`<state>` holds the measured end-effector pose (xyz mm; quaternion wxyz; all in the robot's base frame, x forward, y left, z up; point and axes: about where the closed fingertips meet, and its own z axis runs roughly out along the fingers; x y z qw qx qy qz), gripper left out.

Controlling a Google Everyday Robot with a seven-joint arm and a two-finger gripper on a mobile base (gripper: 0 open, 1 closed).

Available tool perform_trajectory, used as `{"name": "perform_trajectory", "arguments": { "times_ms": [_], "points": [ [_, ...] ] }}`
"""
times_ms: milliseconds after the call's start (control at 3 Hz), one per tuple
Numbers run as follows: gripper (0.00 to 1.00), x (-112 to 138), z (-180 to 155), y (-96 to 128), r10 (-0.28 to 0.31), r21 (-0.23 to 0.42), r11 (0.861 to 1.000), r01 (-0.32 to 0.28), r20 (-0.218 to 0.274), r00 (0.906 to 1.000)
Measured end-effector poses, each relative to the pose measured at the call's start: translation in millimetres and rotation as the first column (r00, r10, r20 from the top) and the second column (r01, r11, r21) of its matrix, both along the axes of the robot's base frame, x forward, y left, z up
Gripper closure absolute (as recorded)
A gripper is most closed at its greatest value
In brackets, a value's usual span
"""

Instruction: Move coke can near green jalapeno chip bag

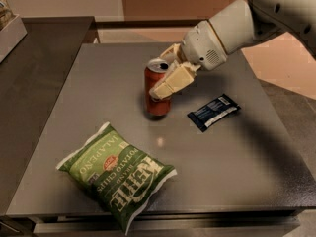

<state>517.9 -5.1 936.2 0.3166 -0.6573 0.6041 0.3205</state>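
Observation:
The red coke can (155,98) with a silver top stands upright near the middle of the grey table (247,152). My gripper (165,78) comes in from the upper right and is shut on the can's upper part; one cream finger (173,81) lies across its front. The green jalapeno chip bag (116,174) lies flat at the front left, below and to the left of the can, with a gap between them.
A flat dark blue-black snack wrapper (214,111) lies to the right of the can. A darker counter (34,83) borders the table on the left, with a white box (10,28) at its far left. The bag's lower corner hangs over the table's front edge.

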Motion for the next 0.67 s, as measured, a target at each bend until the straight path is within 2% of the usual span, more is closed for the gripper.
{"name": "perform_trajectory", "arguments": {
  "times_ms": [333, 667],
  "points": [
    [1.00, -6.6, -10.4, 10.7, 0.030, 0.011, 0.999, -0.030, -0.005, 0.9995],
    [0.85, -11.7, -18.9, 17.6, 0.047, 0.011, 0.999, -0.047, -0.010, 0.9988]
  ]
}}
